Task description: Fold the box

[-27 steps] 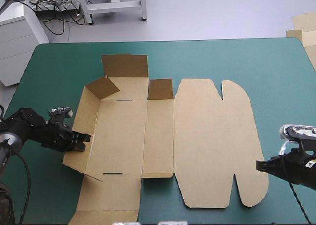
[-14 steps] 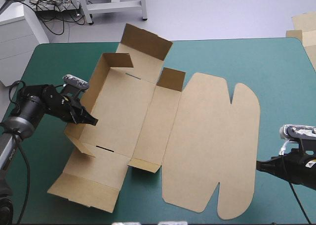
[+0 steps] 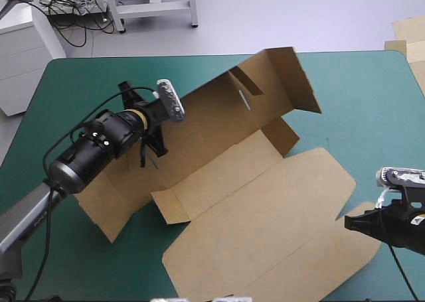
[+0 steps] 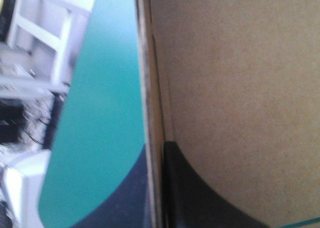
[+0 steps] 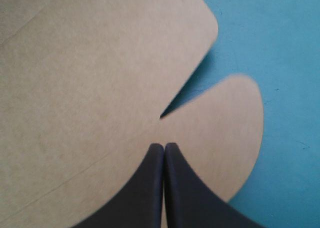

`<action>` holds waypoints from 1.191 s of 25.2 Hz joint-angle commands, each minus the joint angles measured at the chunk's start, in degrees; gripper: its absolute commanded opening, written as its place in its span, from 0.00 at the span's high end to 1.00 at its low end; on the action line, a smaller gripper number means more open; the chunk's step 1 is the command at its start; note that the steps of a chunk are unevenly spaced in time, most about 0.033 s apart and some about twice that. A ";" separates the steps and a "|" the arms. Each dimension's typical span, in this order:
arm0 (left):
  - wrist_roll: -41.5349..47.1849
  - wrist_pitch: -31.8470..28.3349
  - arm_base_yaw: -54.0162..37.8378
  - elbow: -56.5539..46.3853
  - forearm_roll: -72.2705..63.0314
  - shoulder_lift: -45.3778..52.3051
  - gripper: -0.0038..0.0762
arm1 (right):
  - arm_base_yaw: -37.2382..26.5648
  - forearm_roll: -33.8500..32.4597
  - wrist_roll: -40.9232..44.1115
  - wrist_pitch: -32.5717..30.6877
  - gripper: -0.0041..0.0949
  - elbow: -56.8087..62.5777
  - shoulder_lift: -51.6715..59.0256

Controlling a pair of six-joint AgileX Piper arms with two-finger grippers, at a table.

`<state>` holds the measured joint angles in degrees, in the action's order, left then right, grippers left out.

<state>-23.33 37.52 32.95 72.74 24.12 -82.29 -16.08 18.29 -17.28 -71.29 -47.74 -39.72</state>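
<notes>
the box [image 3: 232, 169], a cut sheet of brown board, is seen lying slantwise across the middle of the teal-green table cover [image 3: 372, 116], running from the near left toward the far right. its tray part is half raised: a long wall is tilted up on the left side, and a flap [image 3: 285, 76] is stood up toward the far edge. a short tucked wall [image 3: 169, 206] is seen at the near end of the tray. the lid [image 3: 265, 249] is laid flat on the cover toward the near right, with its rounded tab [image 3: 364, 212] by the right side.

the left gripper [image 3: 154, 143] is placed at the raised long wall, with the arm reaching in from the near left. in the left wrist view the board is seen edge-on between the black fingers [image 4: 200, 203], one on each face, so the jaws are clamped on the box wall.

the right gripper [image 3: 348, 223] is held low near the table's right edge, at the lid's rounded tab. in the right wrist view its fingers [image 5: 145, 188] are pressed together into one pointed arch, nothing between them, with the notch of the lid just ahead of the tips. whether the tips are touching the board cannot be told.

more brown board [image 3: 408, 33] is seen beyond the table's far right corner.
</notes>
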 commanded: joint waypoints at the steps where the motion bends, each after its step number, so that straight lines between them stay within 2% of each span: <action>1: 0.68 -7.49 5.83 2.23 11.81 0.77 0.96 | 0.02 1.40 -0.50 1.30 0.98 -1.42 -0.22; 13: 22.74 -8.09 21.42 2.23 46.44 -5.57 0.96 | 0.02 1.40 -0.50 1.23 0.98 -1.42 -0.22; 21: 36.84 -7.32 24.95 2.23 56.99 -7.80 0.96 | 0.02 1.40 -1.16 1.81 0.98 -1.42 -0.22; 26: 37.89 -2.11 24.95 2.23 61.12 -10.62 0.96 | 0.02 2.86 -0.91 1.54 0.98 -1.42 -0.22; 30: 41.71 -1.34 25.52 2.23 61.13 -12.28 0.96 | 0.02 3.00 -0.91 1.45 0.98 -1.42 -0.22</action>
<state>15.72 34.91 57.50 72.80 82.64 -96.82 -16.08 19.78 -17.75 -71.29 -47.74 -39.72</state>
